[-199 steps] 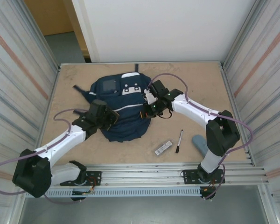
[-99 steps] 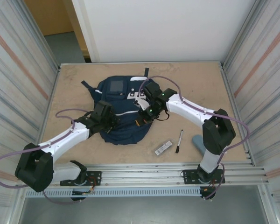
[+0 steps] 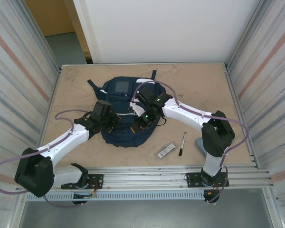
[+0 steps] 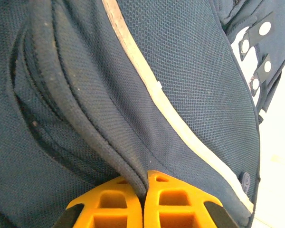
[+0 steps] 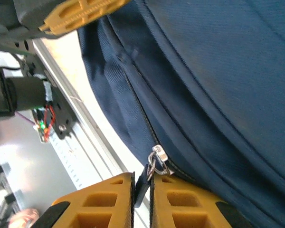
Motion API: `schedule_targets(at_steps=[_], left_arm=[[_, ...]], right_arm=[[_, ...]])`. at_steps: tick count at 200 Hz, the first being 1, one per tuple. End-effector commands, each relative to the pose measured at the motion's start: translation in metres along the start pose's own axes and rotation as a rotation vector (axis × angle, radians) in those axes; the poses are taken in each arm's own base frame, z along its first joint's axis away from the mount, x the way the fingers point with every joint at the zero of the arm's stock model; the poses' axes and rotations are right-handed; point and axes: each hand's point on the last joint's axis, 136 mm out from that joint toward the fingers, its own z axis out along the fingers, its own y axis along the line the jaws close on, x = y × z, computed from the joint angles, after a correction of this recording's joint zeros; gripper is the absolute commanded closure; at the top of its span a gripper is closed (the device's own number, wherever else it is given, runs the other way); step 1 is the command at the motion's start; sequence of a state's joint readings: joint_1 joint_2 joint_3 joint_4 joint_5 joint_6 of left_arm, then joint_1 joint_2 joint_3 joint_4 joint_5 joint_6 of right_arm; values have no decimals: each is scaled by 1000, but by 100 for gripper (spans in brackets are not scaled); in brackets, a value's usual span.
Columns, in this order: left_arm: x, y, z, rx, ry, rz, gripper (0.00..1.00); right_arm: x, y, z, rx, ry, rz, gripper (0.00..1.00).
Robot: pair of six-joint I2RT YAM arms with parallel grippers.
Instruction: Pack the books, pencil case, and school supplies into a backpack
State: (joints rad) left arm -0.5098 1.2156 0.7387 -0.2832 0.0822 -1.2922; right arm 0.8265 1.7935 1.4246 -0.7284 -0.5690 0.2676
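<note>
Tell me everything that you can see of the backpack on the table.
The backpack is of navy woven fabric, with a square grey front panel, a pale stripe and dark straps. It lies on the table, front panel up. The left gripper pinches a fold of its fabric. The right gripper is closed on the dark tab of its zipper pull.

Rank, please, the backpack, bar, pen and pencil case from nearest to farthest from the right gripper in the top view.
1. Backpack, under the right gripper.
2. Bar, near the front edge.
3. Pen, right of the bar.
4. Pencil case, farthest right, beside the arm.
</note>
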Motion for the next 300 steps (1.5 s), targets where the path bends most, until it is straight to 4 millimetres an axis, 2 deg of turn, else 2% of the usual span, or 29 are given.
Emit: schedule_targets(at_steps=[1, 32, 41, 53, 64, 96, 127, 150, 177, 192, 215, 252, 300], left_arm=[[10, -35, -5, 134, 48, 14, 100], [2, -34, -16, 149, 24, 35, 100], [-2, -32, -22, 155, 19, 40, 88], [-9, -27, -31, 163, 10, 50, 68], [-14, -22, -42, 171, 0, 66, 60], [-10, -13, -71, 181, 0, 209, 57], [26, -19, -83, 255, 173, 403, 56], [52, -13, -76, 264, 313, 469, 58], [73, 3, -60, 181, 414, 516, 58], [77, 11, -53, 122, 435, 524, 59], [75, 17, -49, 71, 423, 553, 59], [64, 23, -43, 4, 386, 593, 56], [50, 4, -37, 41, 330, 656, 56]], right_arm=[[-23, 25, 16, -72, -80, 31, 81], [-30, 30, 18, -54, -133, 40, 68], [-30, 29, 16, -50, -143, 38, 66], [-29, 26, 8, -38, -157, 44, 64], [-26, 23, 0, -27, -170, 50, 62], [-12, 12, -22, 7, -175, 49, 56], [-12, 2, -47, 61, -235, 20, 53], [-16, -16, -60, 177, -272, -26, 51], [-10, -21, -56, 299, -242, -290, 50], [-8, -26, -53, 357, -226, -424, 50], [-13, -34, -55, 398, -224, -459, 50], [-21, -30, -56, 374, -228, -450, 50], [-21, -30, -56, 371, -246, -439, 51]])
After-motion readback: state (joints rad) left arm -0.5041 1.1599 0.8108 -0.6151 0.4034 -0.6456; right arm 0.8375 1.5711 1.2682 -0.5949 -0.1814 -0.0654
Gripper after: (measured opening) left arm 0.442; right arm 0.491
